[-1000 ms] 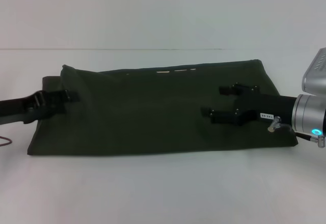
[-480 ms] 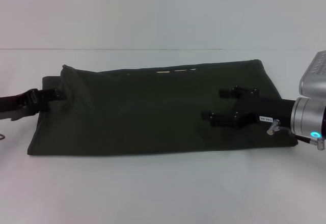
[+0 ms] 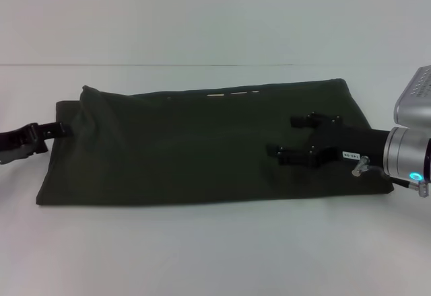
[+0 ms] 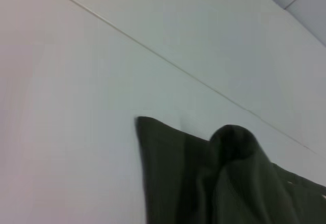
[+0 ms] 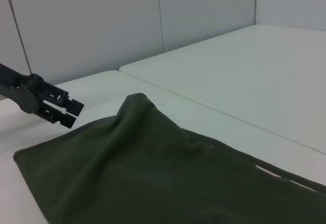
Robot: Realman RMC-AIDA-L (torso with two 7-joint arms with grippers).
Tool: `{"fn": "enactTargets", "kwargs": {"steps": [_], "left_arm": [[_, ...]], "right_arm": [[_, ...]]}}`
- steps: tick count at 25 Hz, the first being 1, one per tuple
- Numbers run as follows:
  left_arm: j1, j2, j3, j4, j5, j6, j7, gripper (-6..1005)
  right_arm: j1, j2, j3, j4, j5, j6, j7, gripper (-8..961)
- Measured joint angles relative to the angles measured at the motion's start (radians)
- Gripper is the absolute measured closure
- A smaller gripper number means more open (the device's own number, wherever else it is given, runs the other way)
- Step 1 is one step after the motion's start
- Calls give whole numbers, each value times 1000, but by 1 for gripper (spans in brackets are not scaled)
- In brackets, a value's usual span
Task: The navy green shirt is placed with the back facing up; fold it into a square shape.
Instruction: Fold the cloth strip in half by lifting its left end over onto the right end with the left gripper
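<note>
White tabletop (image 3: 202, 249) spreads wide before me, with bare surface on all sides of the cloth and a pale wall behind. Across its middle lies the navy green shirt (image 3: 195, 144), a large dark olive cloth folded into a long band running left to right. Its near edge is straight; its far edge shows a thin strip of cream lettering (image 3: 232, 94). At the left end a small peak of fabric (image 5: 137, 102) stands up from the corner.

My right gripper (image 3: 296, 136), black with two prongs, is over the right end of the shirt, prongs spread apart, and nothing is caught between them. My left gripper (image 3: 54, 130) is at the shirt's left edge, just off the cloth, its fingers wide apart and empty, as the right wrist view shows (image 5: 63, 111).
</note>
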Motion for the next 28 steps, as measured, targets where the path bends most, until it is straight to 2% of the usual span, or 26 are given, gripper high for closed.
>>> {"fn": "enactTargets", "kwargs": {"steps": [3, 8, 28], "left_arm": [[3, -6, -3, 1, 0, -22, 3, 270], [-5, -16, 4, 1, 1, -40, 4, 173], [-10, -39, 5, -5, 24, -92, 10, 173]], "right_arm": [[1, 1, 0, 0, -1, 1, 0, 29], [3, 2, 0, 0, -2, 5, 0, 29], [6, 2, 0, 3, -3, 15, 5, 29]]}}
